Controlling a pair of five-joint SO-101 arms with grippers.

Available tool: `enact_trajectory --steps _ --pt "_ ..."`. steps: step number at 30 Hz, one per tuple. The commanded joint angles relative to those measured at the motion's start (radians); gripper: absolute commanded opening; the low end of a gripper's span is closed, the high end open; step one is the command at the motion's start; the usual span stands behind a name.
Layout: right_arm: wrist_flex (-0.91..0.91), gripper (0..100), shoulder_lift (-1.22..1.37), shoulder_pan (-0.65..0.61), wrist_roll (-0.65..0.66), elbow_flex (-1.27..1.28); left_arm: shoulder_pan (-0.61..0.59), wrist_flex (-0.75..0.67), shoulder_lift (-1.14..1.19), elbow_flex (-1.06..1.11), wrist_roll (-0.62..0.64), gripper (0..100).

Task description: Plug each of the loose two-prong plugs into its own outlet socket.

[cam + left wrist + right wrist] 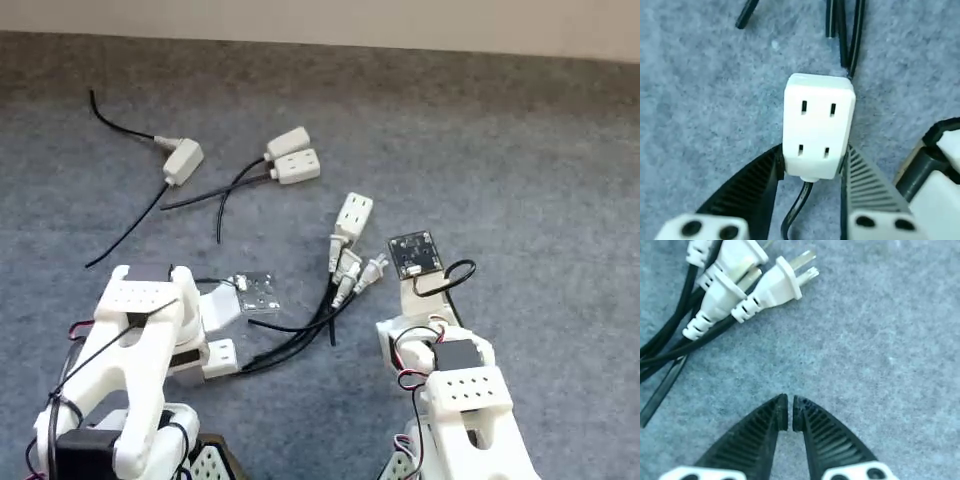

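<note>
Soft, even light in all 3 views. The grey carpet [520, 150] is darker along its far edge, and the black cords [300, 335] cast only faint, diffuse shadows. The white outlet socket [819, 125] is brightly lit.

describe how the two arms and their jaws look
Both the left arm and right arm are blocky white plastic shells with rows of small round holes over black motors. Thin red, black and white wires loop along the right arm; a black cable crosses the left. The jaws are black, wedge-shaped and ribbed inside.
</note>
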Motion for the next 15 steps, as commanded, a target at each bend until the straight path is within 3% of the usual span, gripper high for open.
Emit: enact_trajectory --steps 1,8,15 --pt "-0.015 3.4 -0.019 0.007 0.011 -0.005 -0.048 -0.006 -0.024 -0.012 -0.017 21" --pt "-0.015 3.4 -0.019 0.007 0.011 -0.005 -0.14 0.005 -0.024 -0.189 -0.012 22" --pt "-0.015 3.4 -0.019 0.007 0.011 -0.005 -0.147 0.164 -0.024 -0.351 -0.017 22"
